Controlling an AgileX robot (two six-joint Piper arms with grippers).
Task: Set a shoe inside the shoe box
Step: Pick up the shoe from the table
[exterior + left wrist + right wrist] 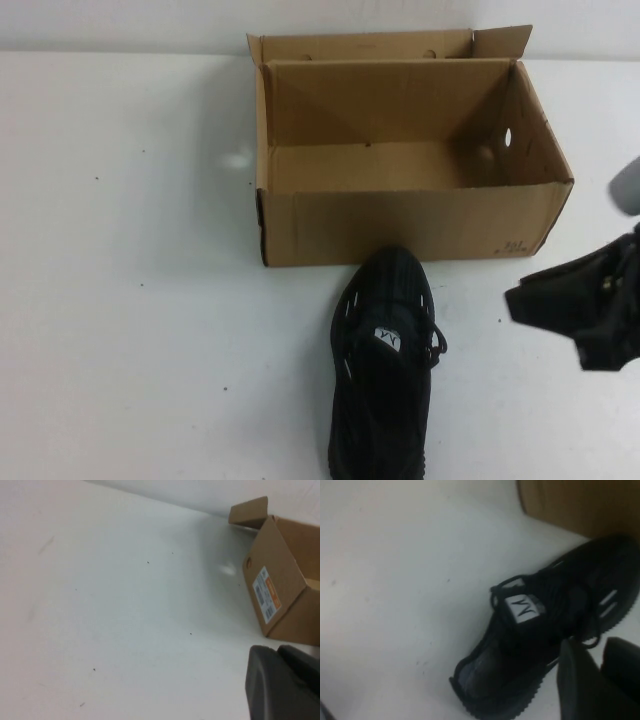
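All-black laced sneaker (pixel 385 370) lies on white worktop (pixel 130 300), toe just before near wall of open brown cardboard box (pixel 410 225); my right fingers (pixel 570 305) hang right of sneaker, holding nothing, slightly open; my left fingers (pixel 282 685) closed, empty, left of box, off high view

A bare white table (pixel 130 300) against a plain pale wall (pixel 120 22), with only one shoe box (pixel 400 215) and one shoe (pixel 385 370), suggests a robot test bench rather than a home.
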